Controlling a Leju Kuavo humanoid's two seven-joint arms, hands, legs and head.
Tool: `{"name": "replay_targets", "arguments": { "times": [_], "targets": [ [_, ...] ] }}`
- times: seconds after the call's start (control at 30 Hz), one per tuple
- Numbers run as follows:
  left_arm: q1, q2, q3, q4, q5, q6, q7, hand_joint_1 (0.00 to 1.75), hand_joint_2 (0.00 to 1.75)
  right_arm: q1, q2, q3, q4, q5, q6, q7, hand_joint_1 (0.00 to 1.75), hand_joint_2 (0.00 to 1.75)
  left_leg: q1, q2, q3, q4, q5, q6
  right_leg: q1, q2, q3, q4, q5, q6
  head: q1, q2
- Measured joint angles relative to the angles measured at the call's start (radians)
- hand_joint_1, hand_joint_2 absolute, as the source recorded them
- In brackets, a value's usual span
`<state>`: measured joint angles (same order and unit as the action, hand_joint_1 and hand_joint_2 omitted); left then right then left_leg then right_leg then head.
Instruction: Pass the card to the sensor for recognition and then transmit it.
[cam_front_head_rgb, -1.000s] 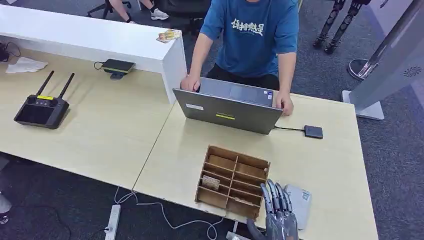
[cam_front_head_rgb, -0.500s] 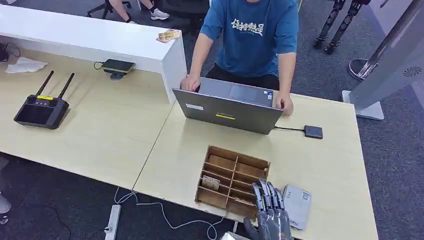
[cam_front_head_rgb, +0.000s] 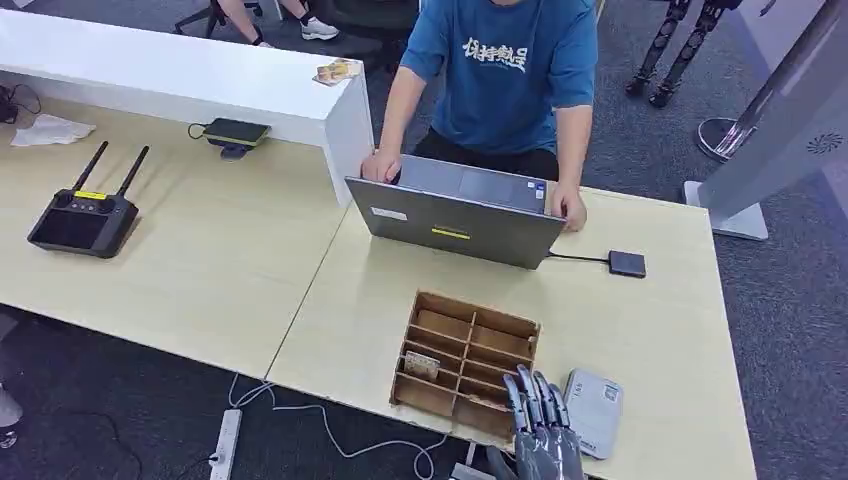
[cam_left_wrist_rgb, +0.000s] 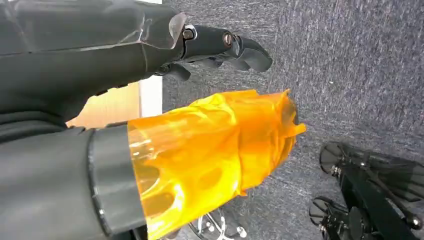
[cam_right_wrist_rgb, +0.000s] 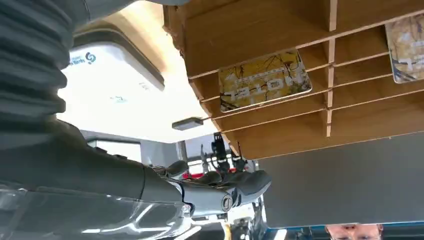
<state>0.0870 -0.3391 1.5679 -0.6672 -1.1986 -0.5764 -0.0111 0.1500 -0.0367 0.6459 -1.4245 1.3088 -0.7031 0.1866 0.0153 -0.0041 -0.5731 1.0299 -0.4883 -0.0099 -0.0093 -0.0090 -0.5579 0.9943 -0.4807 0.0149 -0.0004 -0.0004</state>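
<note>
Right robot hand, open and holding nothing, hovers at the near edge of the bench, beside the wooden divider tray. One card leans upright in a near slot just ahead of it (long axis across); the white card reader sits alongside. Left robot hand hangs over the floor, fingers loosely curled, holding nothing.

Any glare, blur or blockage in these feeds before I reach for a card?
Head view: even light, sharp, right hand at the wooden organizer. Right wrist view: white sensor box blown out by glare, card still readable. Left wrist view: left hand close up hides much, its orange wrap glossy; carpet sharp.
</note>
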Motion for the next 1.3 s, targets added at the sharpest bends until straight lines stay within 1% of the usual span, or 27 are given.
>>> {"name": "replay_targets", "arguments": {
  "times": [0.07, 0.17, 0.37, 0.57, 0.83, 0.93, 1.1, 1.3],
  "targets": [
    [0.000, 0.000, 0.000, 0.000, 0.007, 0.003, 0.002, 0.00, 0.00, -0.006, -0.023, 0.031, -0.016, -0.035, 0.000, 0.011, 0.00, 1.75, 0.000, 0.000, 0.000, 0.000, 0.000, 0.000, 0.000, 0.000, 0.000, 0.000, 0.000, 0.000, 0.000, 0.000],
    [0.000, 0.000, 0.000, 0.000, 0.011, 0.005, 0.002, 0.00, 0.00, -0.017, -0.047, 0.063, -0.032, -0.050, 0.000, 0.016, 0.00, 1.75, 0.000, 0.000, 0.000, 0.000, 0.000, 0.000, 0.000, 0.000, 0.000, 0.000, 0.000, 0.000, 0.000, 0.000],
    [0.000, 0.000, 0.000, 0.000, 0.011, 0.005, 0.002, 0.00, 0.00, -0.042, -0.065, 0.103, -0.033, -0.080, 0.000, 0.023, 0.00, 1.75, 0.000, 0.000, 0.000, 0.000, 0.000, 0.000, 0.000, 0.000, 0.000, 0.000, 0.000, 0.000, 0.000, 0.000],
    [0.000, 0.000, 0.000, 0.000, 0.002, 0.002, 0.002, 0.00, 0.00, -0.071, -0.065, 0.125, -0.001, -0.048, 0.000, 0.030, 0.00, 1.75, 0.000, 0.000, 0.000, 0.000, 0.000, 0.000, 0.000, 0.000, 0.000, 0.000, 0.000, 0.000, 0.000, 0.000],
    [0.000, 0.000, 0.000, 0.000, -0.015, -0.004, 0.002, 0.00, 0.00, -0.117, -0.059, 0.145, 0.079, 0.037, 0.003, 0.045, 0.00, 1.75, 0.000, 0.000, 0.000, 0.000, 0.000, 0.000, 0.000, 0.000, 0.000, 0.000, 0.000, 0.000, 0.000, 0.000],
    [0.000, 0.000, 0.000, 0.000, -0.016, -0.006, 0.003, 0.00, 0.00, -0.129, -0.058, 0.147, 0.105, 0.057, 0.036, 0.059, 0.00, 1.75, 0.000, 0.000, 0.000, 0.000, 0.000, 0.000, 0.000, 0.000, 0.000, 0.000, 0.000, 0.000, 0.000, 0.000],
    [0.000, 0.000, 0.000, 0.000, -0.005, -0.010, 0.009, 0.00, 0.00, -0.143, -0.059, 0.147, 0.120, 0.025, 0.092, 0.073, 0.00, 1.75, 0.000, 0.000, 0.000, 0.000, 0.000, 0.000, 0.000, 0.000, 0.000, 0.000, 0.000, 0.000, 0.000, 0.000],
    [0.000, 0.000, 0.000, 0.000, 0.020, 0.001, 0.011, 0.00, 0.00, -0.135, -0.091, 0.145, 0.062, -0.033, 0.128, 0.084, 0.00, 1.75, 0.000, 0.000, 0.000, 0.000, 0.000, 0.000, 0.000, 0.000, 0.000, 0.000, 0.000, 0.000, 0.000, 0.000]
  ]
}}
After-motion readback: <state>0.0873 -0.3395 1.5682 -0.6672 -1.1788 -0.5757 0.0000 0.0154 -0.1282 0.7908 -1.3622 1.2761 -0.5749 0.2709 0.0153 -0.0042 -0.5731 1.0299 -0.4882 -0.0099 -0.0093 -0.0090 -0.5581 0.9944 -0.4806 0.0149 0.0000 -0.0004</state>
